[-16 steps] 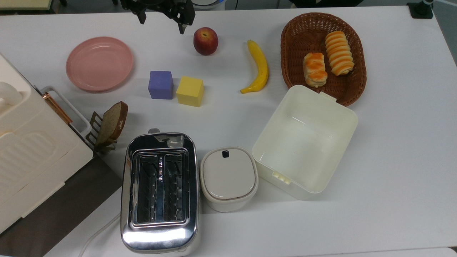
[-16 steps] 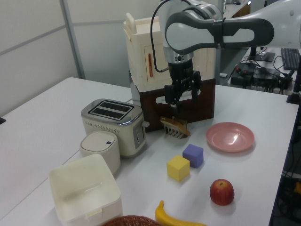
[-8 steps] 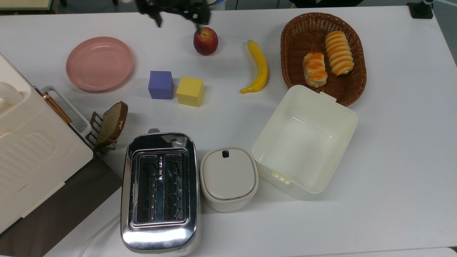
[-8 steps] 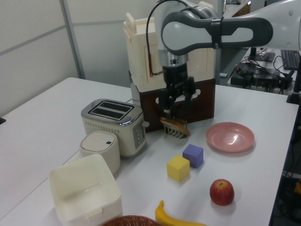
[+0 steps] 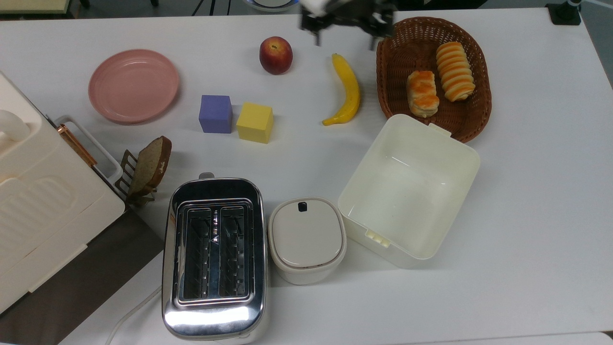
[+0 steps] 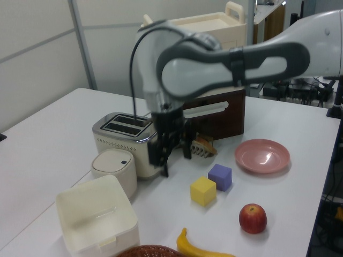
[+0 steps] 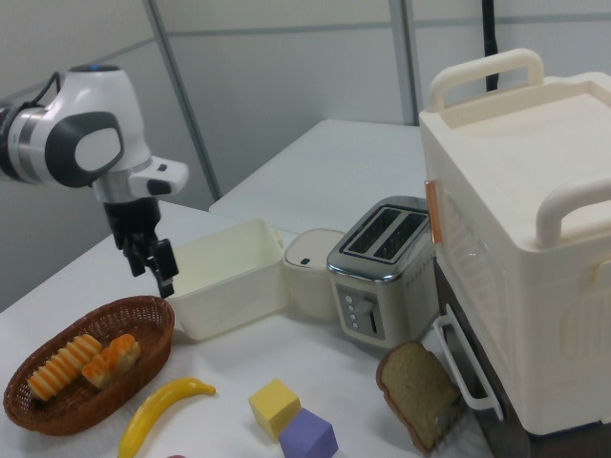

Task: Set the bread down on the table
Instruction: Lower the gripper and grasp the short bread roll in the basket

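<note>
The bread [image 5: 423, 93] lies in the basket [image 5: 397, 57], beside the striped roll [image 5: 455, 71]. The gripper [image 5: 344, 32] hangs above the counter [image 5: 527, 191], its fingers [image 5: 316, 33] spread wide and holding nothing.

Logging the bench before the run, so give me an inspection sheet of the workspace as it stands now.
Surface: white table, bare at the top view's right.
Job's things: bread in wicker basket, beside striped roll.
Clutter: apple, banana, two cubes, pink plate, toaster, lidded pot, open bin, bread slice.
Grippers: gripper open, empty, above table beside basket.
Cables: toaster cord.
Surroundings: cream cabinet.
</note>
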